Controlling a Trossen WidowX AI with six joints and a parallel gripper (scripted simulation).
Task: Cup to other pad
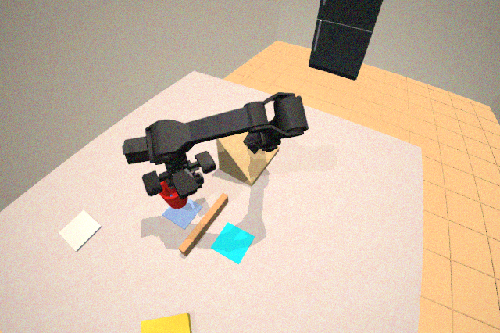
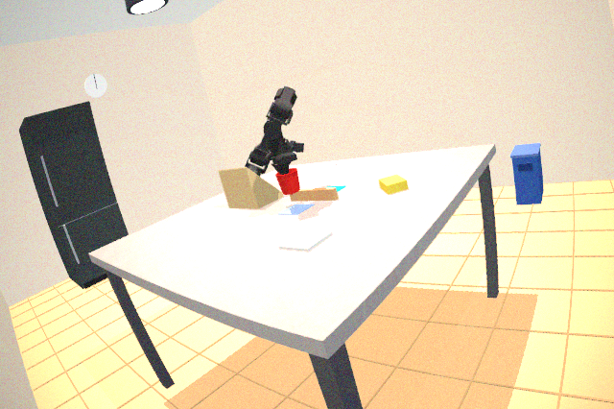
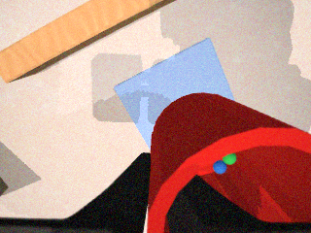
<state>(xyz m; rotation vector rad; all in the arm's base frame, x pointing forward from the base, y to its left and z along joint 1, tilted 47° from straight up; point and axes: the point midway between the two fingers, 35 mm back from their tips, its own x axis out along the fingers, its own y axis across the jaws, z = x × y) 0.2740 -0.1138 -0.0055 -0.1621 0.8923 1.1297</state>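
On the white table [image 2: 396, 246] in a tiled room with a black fridge [image 2: 64, 186], the gripper [image 1: 174, 188] grasps the red cup [image 2: 288, 180] above the light blue pad [image 1: 182, 213] — only the wrist view shows the marbles [image 3: 224, 163] inside.

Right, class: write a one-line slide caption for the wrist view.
Hand grips upright red cup with two marbles above light blue pad.

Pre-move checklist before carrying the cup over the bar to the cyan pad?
1. Grip: gripper shut on the red cup: ok.
2. Lift: cup is off the light blue pad: ok.
3. Cup level: it looks level in the exterior view: ok.
4. Marbles: blue marble and green marble sit inside, at the bottom: ok.
5. Clearance over the wooden bar: cannot tell.
6. Cyan pad is free: ok.
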